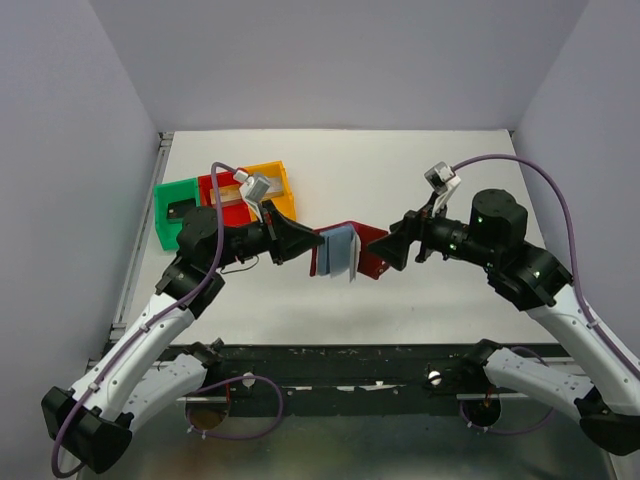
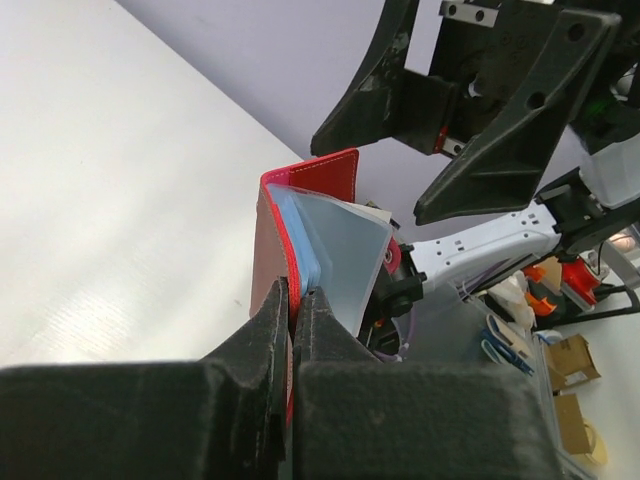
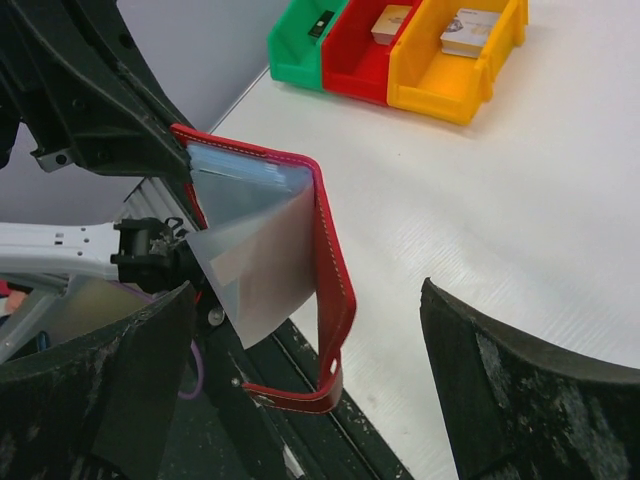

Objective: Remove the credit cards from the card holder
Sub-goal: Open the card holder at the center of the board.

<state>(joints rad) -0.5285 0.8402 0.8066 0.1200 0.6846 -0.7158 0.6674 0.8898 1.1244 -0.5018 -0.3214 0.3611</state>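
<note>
My left gripper (image 1: 305, 243) holds the card holder (image 1: 340, 250) up above the table's middle, open. In the left wrist view the left gripper (image 2: 297, 292) is shut on the red edge of the card holder (image 2: 335, 175), whose light blue pockets (image 2: 345, 240) fan outward. My right gripper (image 1: 392, 250) faces it from the right, open. In the right wrist view the right gripper (image 3: 305, 290) stands wide apart, and the card holder (image 3: 265, 225) with its red snap tab (image 3: 335, 330) hangs before it, touching neither finger. The credit cards are hidden.
Green tray (image 1: 175, 200), red tray (image 1: 212, 185) and yellow tray (image 1: 275, 175) stand side by side at the back left, behind my left arm; the same trays (image 3: 400, 60) hold small flat items. White table (image 1: 450, 300) below, dark front rail (image 1: 330, 365).
</note>
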